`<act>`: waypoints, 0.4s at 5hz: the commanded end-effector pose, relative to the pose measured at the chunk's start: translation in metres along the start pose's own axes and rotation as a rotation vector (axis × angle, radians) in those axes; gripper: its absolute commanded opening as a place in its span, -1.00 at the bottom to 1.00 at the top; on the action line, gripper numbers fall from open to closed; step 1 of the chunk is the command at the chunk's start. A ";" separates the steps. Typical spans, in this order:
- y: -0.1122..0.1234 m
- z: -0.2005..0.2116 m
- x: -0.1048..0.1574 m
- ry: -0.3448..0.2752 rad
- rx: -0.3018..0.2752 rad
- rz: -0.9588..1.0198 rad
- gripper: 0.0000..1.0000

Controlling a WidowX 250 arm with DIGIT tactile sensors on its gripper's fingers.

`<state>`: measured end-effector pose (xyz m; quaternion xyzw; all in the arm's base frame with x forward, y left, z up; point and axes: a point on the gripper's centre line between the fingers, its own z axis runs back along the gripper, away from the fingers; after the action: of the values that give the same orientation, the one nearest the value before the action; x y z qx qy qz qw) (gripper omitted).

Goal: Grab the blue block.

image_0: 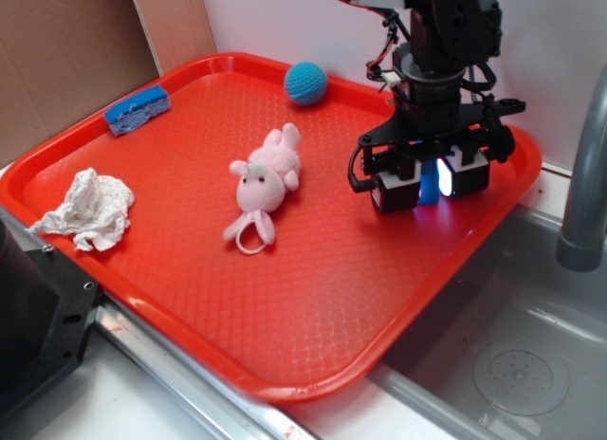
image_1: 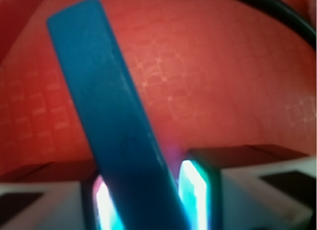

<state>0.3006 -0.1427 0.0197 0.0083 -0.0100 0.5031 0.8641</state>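
While clamped between claw fingers | blue block | over red tray

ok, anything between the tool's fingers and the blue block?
Nothing. The wrist view shows the blue block clamped directly between the tool's lit pads; the exterior view agrees, block sitting in the tool.

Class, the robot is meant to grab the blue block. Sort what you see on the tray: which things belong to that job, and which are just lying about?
Belongs to the job:
- blue block
- gripper, shut on it

Just lying about:
- pink plush toy
- blue sponge
- blue crocheted ball
- crumpled white cloth
- red tray beneath them
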 end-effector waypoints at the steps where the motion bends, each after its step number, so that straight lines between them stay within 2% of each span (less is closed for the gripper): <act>1: 0.010 0.076 0.015 0.064 -0.062 -0.435 -1.00; 2: 0.028 0.109 0.022 0.084 -0.094 -0.577 -1.00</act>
<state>0.2711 -0.1191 0.1100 -0.0250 0.0391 0.2397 0.9697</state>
